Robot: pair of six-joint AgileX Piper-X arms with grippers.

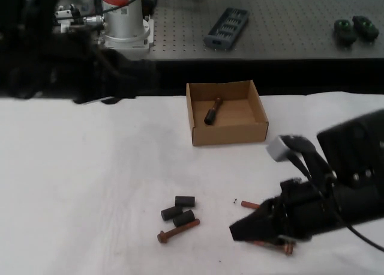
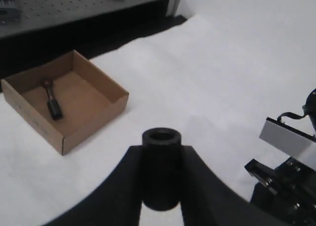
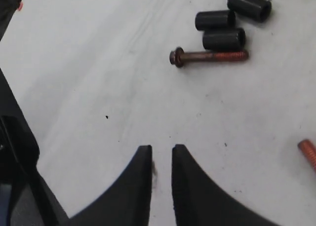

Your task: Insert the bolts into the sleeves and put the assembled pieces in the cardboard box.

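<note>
High view: the cardboard box (image 1: 230, 132) sits on the bench (image 1: 90, 185) with one assembled piece (image 1: 212, 111) inside. The right gripper (image 1: 239, 232) is low beside a loose bolt (image 1: 250, 205).

Left wrist view: the left gripper (image 2: 162, 154) pinches an upright sleeve (image 2: 161, 174).

Right wrist view: fingers (image 3: 140, 181) barely parted, empty, three sleeves (image 3: 223, 38) ahead.

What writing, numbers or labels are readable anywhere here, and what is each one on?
No text is readable.
Label on the silver cylinder: print too blurred to read.
The cardboard box: no marking visible.
</note>
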